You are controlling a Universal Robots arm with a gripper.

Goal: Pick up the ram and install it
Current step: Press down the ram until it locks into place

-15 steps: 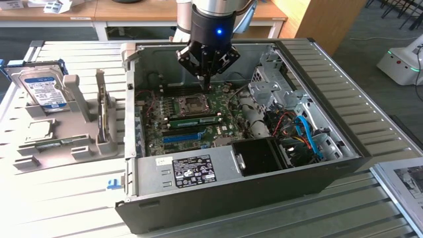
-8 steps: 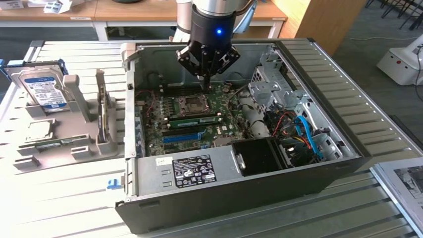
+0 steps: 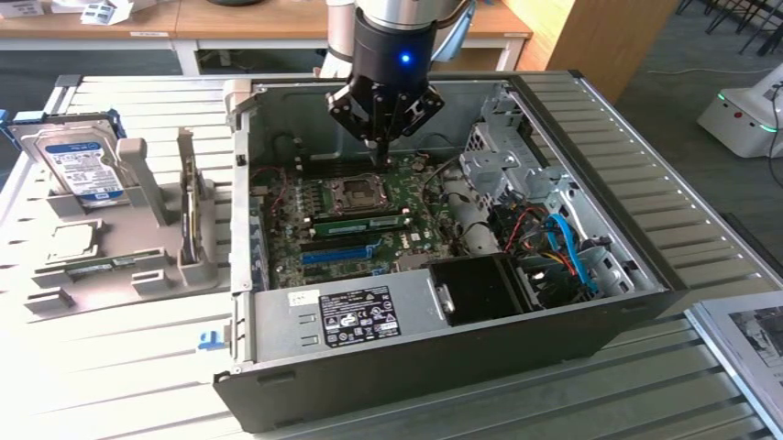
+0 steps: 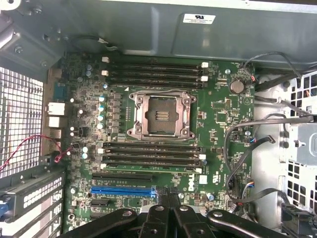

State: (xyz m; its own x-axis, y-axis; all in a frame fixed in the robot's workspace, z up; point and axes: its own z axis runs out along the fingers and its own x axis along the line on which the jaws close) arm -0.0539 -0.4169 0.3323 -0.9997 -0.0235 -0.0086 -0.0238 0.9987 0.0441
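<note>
Open computer case, gripper above motherboard

Black gripper, glowing blue light, silver arm segment above, bolted black linkages

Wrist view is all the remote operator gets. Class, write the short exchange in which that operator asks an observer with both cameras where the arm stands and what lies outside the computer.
Operator: I see the motherboard from above. Where is the arm relative to the computer?
Observer: The gripper hangs inside the open side of the computer case, right above the processor socket.
Operator: Is anything outside the case?
Observer: Yes. At the exterior view's left a grey rack stands on the slatted table, apart from the case.
Operator: What is on it?
Observer: A hard drive stands tilted in the rack.
</note>
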